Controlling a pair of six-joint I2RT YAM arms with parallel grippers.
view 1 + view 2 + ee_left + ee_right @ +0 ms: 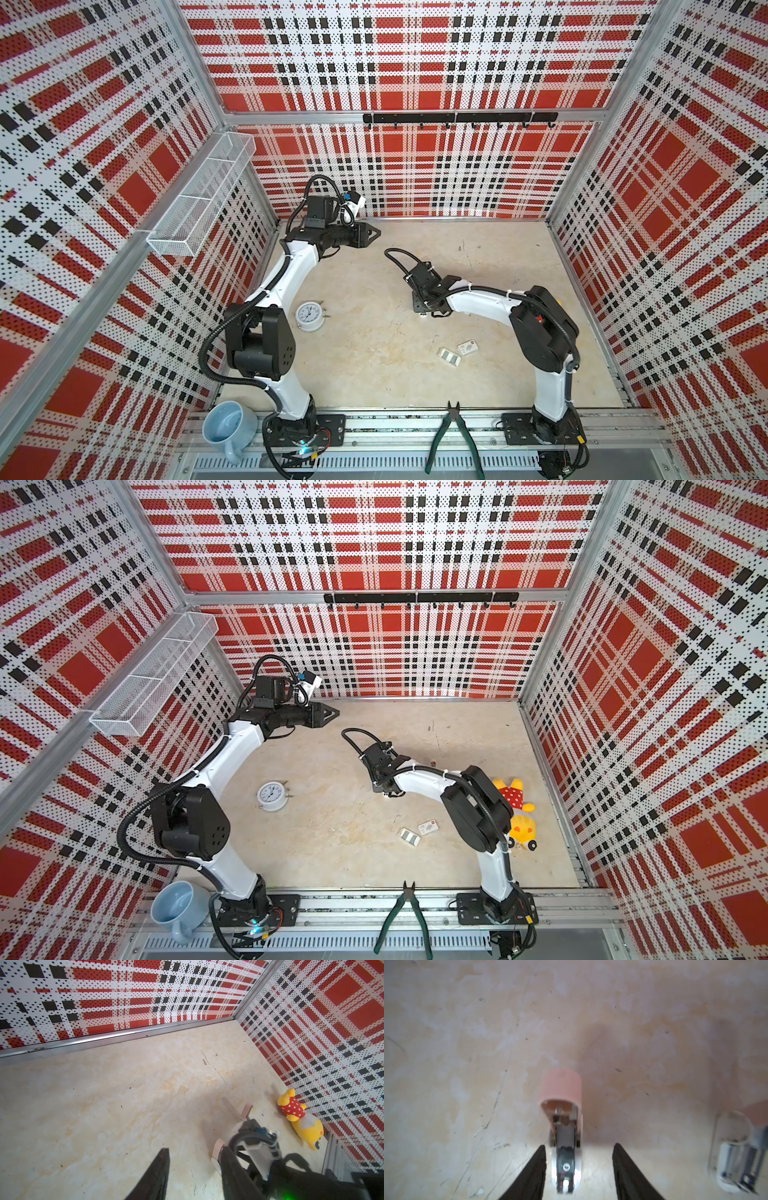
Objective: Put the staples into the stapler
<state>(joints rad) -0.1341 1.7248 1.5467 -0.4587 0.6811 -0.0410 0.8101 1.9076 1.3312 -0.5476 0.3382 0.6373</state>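
Note:
The stapler (562, 1103), pink with a chrome inner rail, lies on the beige floor between the fingers of my right gripper (579, 1145). That gripper is open: one finger stands close beside the rail, the other well clear. A second pink and chrome part (737, 1147) shows off to one side. In both top views the right wrist hides the stapler. The staples (449, 356), grey strips in a small tray, lie near the right arm's base, beside a white sleeve (468, 347). My left gripper (374, 235) hangs raised at the back left, open and empty.
A white alarm clock (309, 316) stands by the left arm. A blue mug (228, 428) and green-handled pliers (453, 436) rest on the front rail. A yellow plush toy (517, 812) lies by the right wall. A wire basket (203, 195) hangs on the left wall.

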